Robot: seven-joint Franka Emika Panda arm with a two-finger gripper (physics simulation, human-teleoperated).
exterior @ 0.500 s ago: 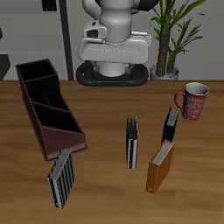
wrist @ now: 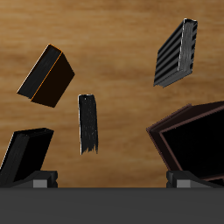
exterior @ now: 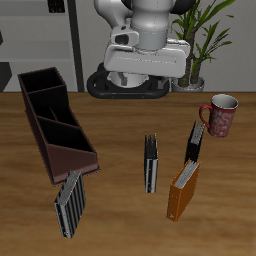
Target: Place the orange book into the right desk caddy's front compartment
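The orange book point(exterior: 183, 190) stands near the table's front edge, in front of a black book point(exterior: 196, 142). It also shows in the wrist view point(wrist: 48, 74). The right desk caddy point(exterior: 55, 120) is a long maroon box with three sections, lying diagonally at the far side of the table from the orange book; its end section shows in the wrist view point(wrist: 197, 140). My gripper point(wrist: 112, 182) is open and empty, its fingers wide apart, high above the table's back. The arm point(exterior: 148, 50) is up near the base, far from the book.
A striped book point(exterior: 150, 163) stands mid-table and another point(exterior: 70, 203) stands by the caddy's front end. A red mug point(exterior: 220, 114) sits behind the black book. A potted plant point(exterior: 198, 45) stands at the back.
The arm's upper part has swung sideways toward the plant's side. The books, the caddy and the mug have not moved.
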